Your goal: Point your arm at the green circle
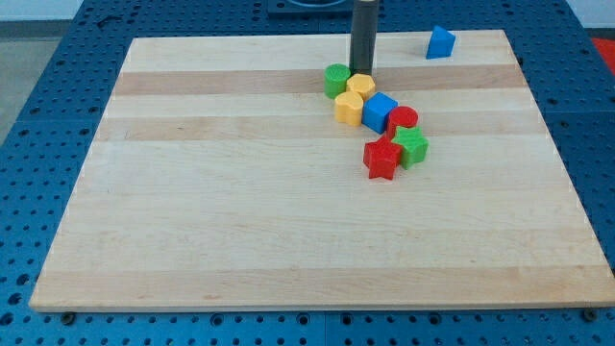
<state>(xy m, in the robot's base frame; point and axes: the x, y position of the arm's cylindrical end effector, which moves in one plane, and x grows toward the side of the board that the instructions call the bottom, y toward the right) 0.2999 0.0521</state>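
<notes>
The green circle [336,80] is a short green cylinder on the wooden board, at the upper middle of the view. My tip [363,73] comes down just to its right, close behind a yellow block [360,85] that touches the green circle. A second yellow block [349,108] lies just below them. A blue cube [380,111] sits to the right of that one. A red cylinder [403,120], a green star [412,146] and a red star [381,158] trail off toward the lower right.
A blue pointed block [440,43] stands alone near the board's top right edge. The wooden board [240,211] lies on a blue perforated table [48,58].
</notes>
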